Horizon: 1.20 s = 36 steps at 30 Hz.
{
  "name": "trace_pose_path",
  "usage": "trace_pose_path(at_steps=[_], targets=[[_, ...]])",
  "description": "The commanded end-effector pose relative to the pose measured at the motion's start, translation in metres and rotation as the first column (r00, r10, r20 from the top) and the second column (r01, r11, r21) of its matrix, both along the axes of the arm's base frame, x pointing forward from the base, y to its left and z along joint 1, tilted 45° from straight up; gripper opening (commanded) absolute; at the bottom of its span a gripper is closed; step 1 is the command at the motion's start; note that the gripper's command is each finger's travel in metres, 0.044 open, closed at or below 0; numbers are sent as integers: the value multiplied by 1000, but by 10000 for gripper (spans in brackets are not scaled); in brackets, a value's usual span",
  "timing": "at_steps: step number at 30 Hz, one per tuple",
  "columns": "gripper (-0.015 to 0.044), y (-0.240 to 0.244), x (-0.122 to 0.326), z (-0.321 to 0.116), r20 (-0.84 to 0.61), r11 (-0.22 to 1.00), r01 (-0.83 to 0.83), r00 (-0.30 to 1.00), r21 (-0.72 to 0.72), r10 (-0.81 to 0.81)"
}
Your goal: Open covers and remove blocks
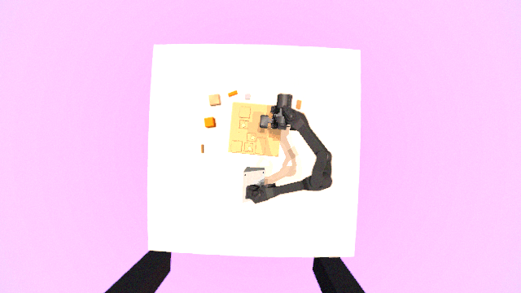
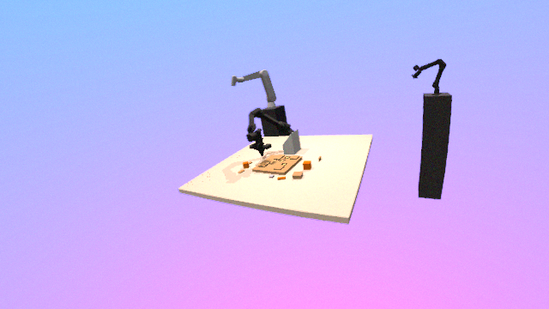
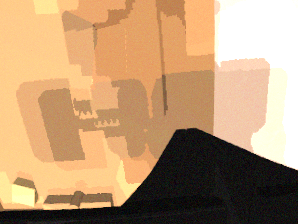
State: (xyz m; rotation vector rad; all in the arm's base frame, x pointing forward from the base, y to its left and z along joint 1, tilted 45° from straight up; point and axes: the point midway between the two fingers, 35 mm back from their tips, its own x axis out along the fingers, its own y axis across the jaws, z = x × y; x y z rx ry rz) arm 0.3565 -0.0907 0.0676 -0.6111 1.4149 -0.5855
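Note:
The tan puzzle board [image 1: 234,133] [image 2: 262,170] [image 3: 15,60] lies flat on the table, with outlined covers and wells; which covers are open is too small to tell. My gripper [image 1: 277,120] [image 2: 262,154] [image 3: 185,139] is shut and empty, above the board's right part in the top view. A tan block [image 1: 214,99] [image 2: 297,175], an orange block [image 1: 209,122] [image 2: 307,165], an orange bar [image 1: 232,94] [image 2: 281,178], a pale block [image 1: 247,96] [image 2: 271,176] and a thin piece [image 1: 202,148] [image 2: 319,158] rest off the board. Beyond its other side are an orange cube [image 2: 245,165] and a flat orange block [image 1: 299,104] [image 2: 241,171].
A grey upright panel [image 1: 253,177] [image 2: 292,144] stands beside the board, near my arm's base. My arm bends around the board's right side in the top view and hides part of that area. Two other arms stand on dark pedestals [image 2: 435,146] [image 2: 274,121] beyond the table.

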Motion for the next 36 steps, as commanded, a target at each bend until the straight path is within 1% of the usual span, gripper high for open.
trace_pose_path(at_steps=[1,36], targets=[[0,-2,0,0,2,1000,6,1000,-5,-6],[0,-26,3,-23,2,1000,6,1000,-5,-6]])
